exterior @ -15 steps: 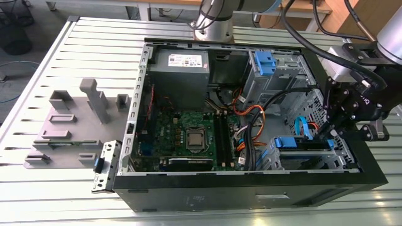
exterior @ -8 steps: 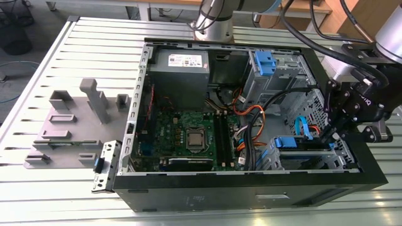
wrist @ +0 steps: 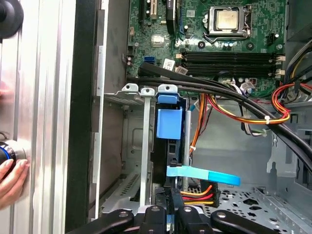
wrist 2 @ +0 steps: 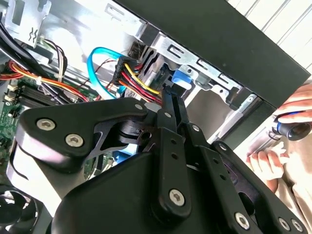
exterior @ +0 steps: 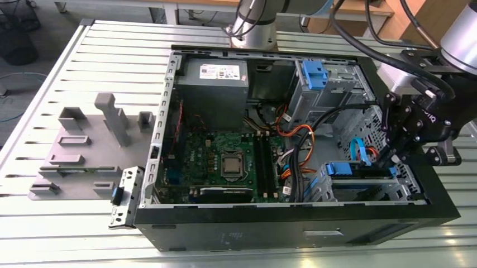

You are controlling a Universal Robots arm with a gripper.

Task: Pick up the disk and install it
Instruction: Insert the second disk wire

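Gripper fingers sat pinched narrow on the rear edge of the disk, which stood on edge in the drive cage slot. Crowding cables beside it looked likely to snag, or a tilted carrier might have jammed.

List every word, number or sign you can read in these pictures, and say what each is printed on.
Only "OTIQ" can be read, on the black gripper.
On the power supply, the white sticker: print too small to read.
On the processor, lid markings: blurred.
On the motherboard, white lettering and a small white label: too small to read.
On the computer case, a faint mark on the outer panel: illegible.
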